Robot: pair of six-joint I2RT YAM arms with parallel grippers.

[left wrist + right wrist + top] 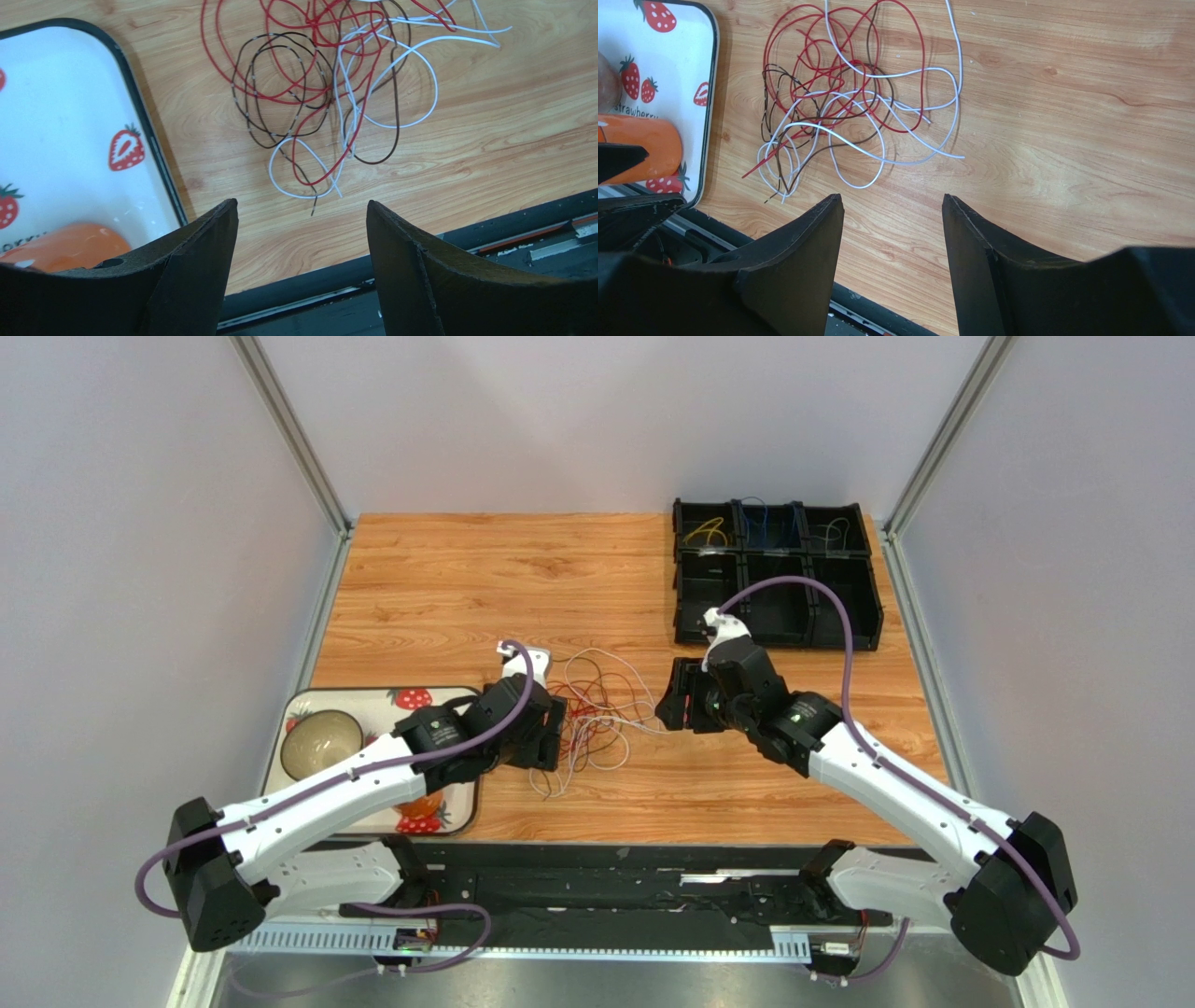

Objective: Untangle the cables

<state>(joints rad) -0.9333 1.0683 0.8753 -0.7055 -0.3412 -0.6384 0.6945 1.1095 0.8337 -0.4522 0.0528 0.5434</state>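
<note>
Cables (840, 105) are lying in one tangle on the table (463, 574), between the left gripper (300, 204) and the right gripper (892, 198) — both hovering with jaws open, gripping nothing. Untangling is barely starting, I judge; the next move is calling for pinching one outlying strand. Three colours are showing — red, white, dark brown.

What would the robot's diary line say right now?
cables: tangled on table | left gripper: open, empty | right gripper: open, empty | stage: not untangled yet
</note>
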